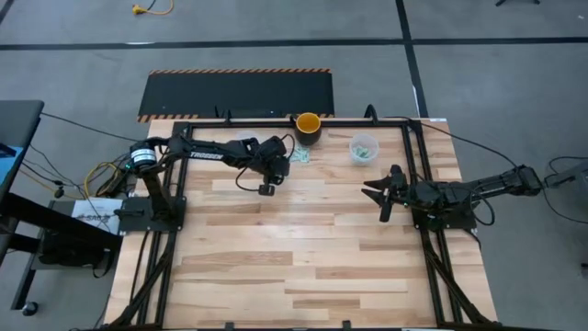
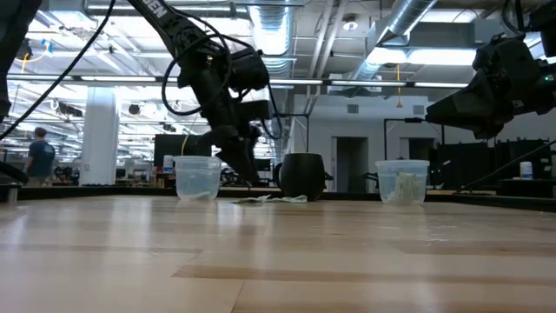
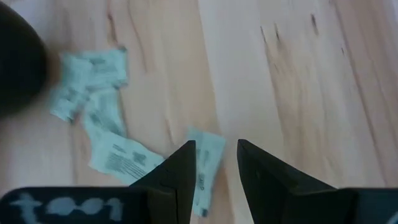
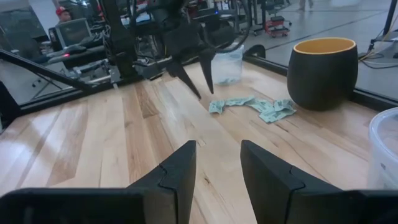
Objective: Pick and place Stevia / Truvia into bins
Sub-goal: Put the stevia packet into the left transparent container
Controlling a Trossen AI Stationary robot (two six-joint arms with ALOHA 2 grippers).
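Several light green and white sachets (image 1: pixel 299 156) lie flat in a small pile on the table, in front of the yellow-orange cup; they also show in the right wrist view (image 4: pixel 255 107) and the left wrist view (image 3: pixel 93 81). One clear cup (image 1: pixel 364 147) holds sachets. The other clear cup (image 2: pixel 198 176) stands by the left arm. My left gripper (image 1: pixel 266 188) is open, pointing down, just on the near-left side of the pile, with one sachet (image 3: pixel 210 155) lying just past its fingertips. My right gripper (image 1: pixel 382 194) is open and raised near the table's right side.
The yellow-orange cup with a dark outside (image 1: pixel 308 127) stands at the far edge between the two clear cups. A black frame rail (image 1: pixel 418 175) runs around the table. Bare wood lies across the middle and near half. A person (image 2: pixel 39 156) stands far off in the room.
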